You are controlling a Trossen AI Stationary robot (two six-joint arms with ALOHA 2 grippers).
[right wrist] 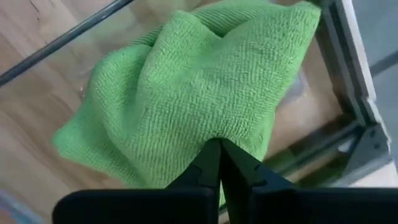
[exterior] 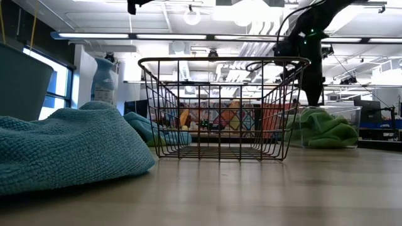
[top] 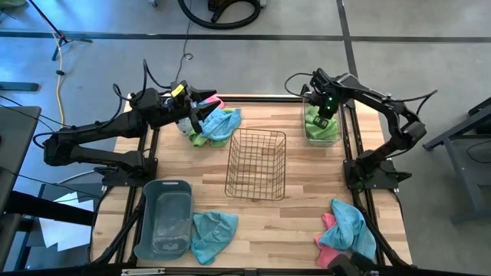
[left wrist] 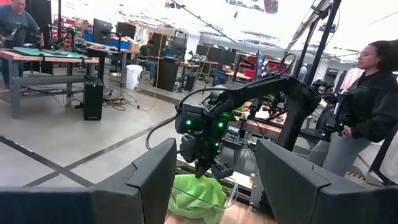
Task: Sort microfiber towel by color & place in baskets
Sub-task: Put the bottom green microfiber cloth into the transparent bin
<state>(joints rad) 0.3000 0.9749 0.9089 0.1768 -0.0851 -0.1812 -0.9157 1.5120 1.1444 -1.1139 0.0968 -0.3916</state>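
Note:
A green towel lies in the clear plastic bin at the table's far right. My right gripper stands over it, pointing down, shut and empty. My left gripper is open and holds nothing. It hovers level at the far left, above a pile of blue, green and pink towels. The copper wire basket stands mid-table and the grey-blue tub at the near left. A blue towel lies beside the tub. My right gripper holds nothing between its two shut fingers, just above the green towel and pointing down. Creases run toward the fingertips. The towel lies heaped on the bin's floor.
A pink and a blue towel lie at the near right corner. A pale blue spray bottle stands by the far-left pile. Bare wood shows between the basket and the clear bin. People stand in the room beyond the table.

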